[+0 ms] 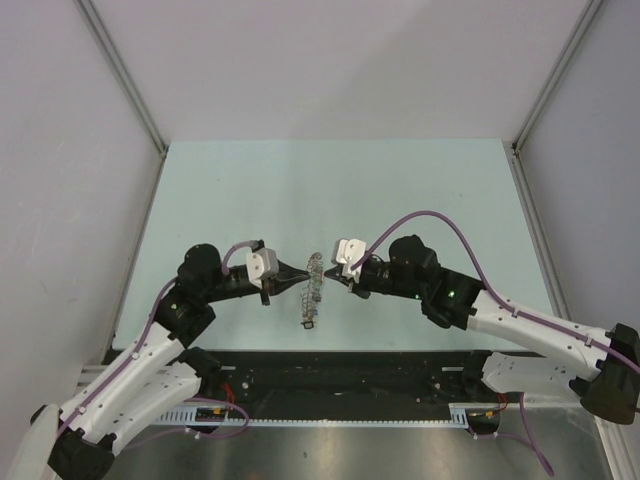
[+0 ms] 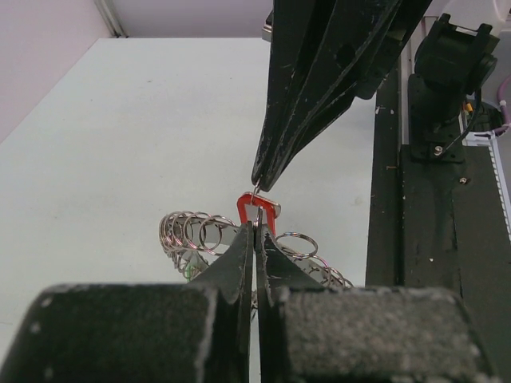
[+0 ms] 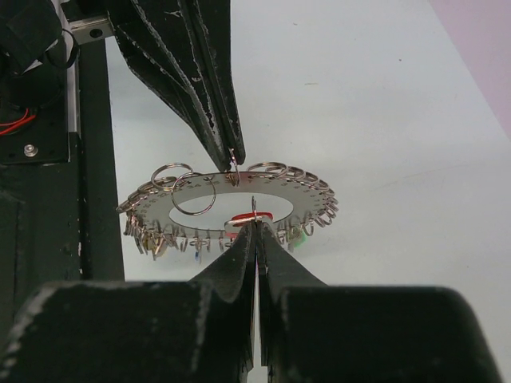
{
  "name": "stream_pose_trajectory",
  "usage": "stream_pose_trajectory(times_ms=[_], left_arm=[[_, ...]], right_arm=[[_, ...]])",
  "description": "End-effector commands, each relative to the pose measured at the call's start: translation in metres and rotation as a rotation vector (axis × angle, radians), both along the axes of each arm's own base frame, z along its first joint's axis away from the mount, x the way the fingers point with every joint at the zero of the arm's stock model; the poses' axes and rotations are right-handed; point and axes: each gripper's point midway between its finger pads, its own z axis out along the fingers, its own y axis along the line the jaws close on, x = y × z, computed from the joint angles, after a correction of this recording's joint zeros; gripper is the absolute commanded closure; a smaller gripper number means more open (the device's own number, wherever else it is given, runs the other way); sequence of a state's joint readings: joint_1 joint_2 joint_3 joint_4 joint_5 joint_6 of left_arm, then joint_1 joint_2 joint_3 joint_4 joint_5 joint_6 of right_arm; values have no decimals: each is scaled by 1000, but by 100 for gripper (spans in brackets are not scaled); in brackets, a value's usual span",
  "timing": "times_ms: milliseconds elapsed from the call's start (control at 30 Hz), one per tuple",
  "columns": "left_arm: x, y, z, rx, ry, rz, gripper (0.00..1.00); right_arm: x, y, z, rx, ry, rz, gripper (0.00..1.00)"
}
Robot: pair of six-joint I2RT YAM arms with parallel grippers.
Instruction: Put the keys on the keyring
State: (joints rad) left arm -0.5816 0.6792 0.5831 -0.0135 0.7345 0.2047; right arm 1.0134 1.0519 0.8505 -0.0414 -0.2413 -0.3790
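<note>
I find the left gripper (image 2: pixel 255 233) clamped on the keyring (image 3: pixel 307 196) rim. The right gripper (image 3: pixel 254 231) pinches the red-tagged key (image 3: pixel 243 217), which touches the ring's opposite edge.

The right gripper (image 3: pixel 254 227), tips closed, pinches the thin loop of the red-tagged key (image 3: pixel 239 219) at the keyring (image 3: pixel 299 191) rim. The left gripper (image 3: pixel 234 159) clamps the opposite rim, above the bench (image 3: pixel 383 96).

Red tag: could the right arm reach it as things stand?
Probably yes: the right gripper looks shut on the top of the red tag, with nothing between them. The left gripper grips the keyring close beside it, so space looks tight.
</note>
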Motion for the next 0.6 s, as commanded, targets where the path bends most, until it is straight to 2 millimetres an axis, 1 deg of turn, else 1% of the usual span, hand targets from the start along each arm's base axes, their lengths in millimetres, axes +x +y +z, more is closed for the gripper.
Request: stream_pose_trajectory(times_ms=[0, 100, 567], left_arm=[[-5, -3, 26, -72, -81, -33, 100], [-6, -3, 26, -72, -80, -33, 100], [-1, 1, 30, -83, -97, 11, 100]], right_arm=[[1, 8, 16, 57, -38, 11, 100], [-1, 9, 19, 69, -39, 26, 100], [-8, 10, 20, 82, -6, 61, 100]])
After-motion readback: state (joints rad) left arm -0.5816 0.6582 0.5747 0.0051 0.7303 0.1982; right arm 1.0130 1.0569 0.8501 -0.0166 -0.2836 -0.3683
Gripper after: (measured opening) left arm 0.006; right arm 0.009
